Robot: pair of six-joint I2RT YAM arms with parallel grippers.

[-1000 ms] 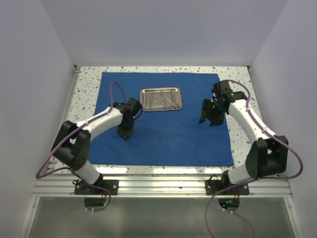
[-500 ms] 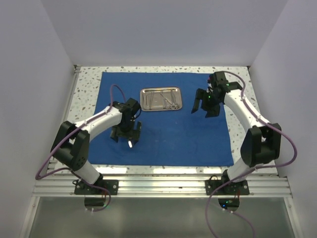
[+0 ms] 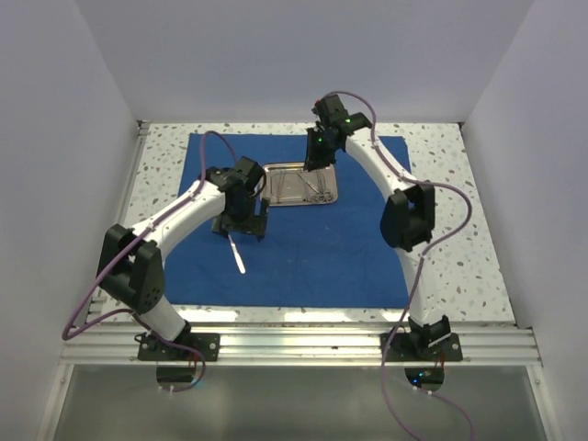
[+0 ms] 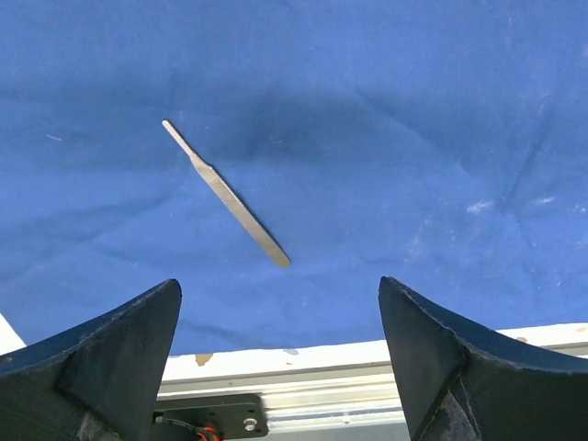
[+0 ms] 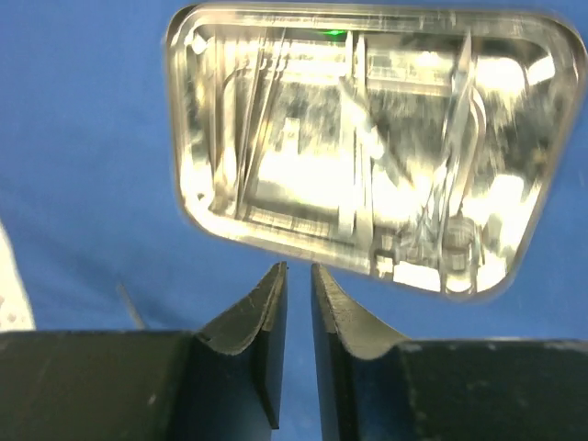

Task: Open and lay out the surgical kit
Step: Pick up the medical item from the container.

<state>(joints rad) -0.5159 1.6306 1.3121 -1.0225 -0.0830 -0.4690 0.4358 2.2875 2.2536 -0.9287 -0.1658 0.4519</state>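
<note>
Left arm bows from its base out over the cloth (image 3: 349,257), wrist pointing down. Left claw (image 3: 241,225) hangs spread wide, nothing in it, at 8 o'clock of the tray (image 3: 289,188). Right arm is stretched long with the elbow high, forearm reaching far and bending back down. Right claw (image 3: 315,162) is above the tray's 12 o'clock rim. Its fingers (image 5: 262,312) are all but pressed together: thin slit, nothing in it.

Cloth lies flat over most of the tabletop (image 3: 450,184). Tray sits on it, toward 12 o'clock of centre. One flat handle (image 4: 225,193) lies alone on the cloth at 6 o'clock of the left claw, apart from it, slanted. Other tools (image 5: 358,184) lie in the tray; glare blurs them, count unclear.

Cloth's near edge stops just short of the rail (image 3: 303,344). Bare tabletop strips show at 3 and 9 o'clock, wider at 3. Open cloth runs from 4 to 6 o'clock of the tray. White walls (image 3: 55,138) close in at 9, 12 and 3.

Cloth: royal blue, matte, soft creases, a few pale flecks. Tray: mirror-bright steel, rectangular, rounded corners, raised rim. Handle: thin brushed silver with a narrow neck. Tabletop: white, dark speckle. Claws: matte black, fingers tapering to points.
</note>
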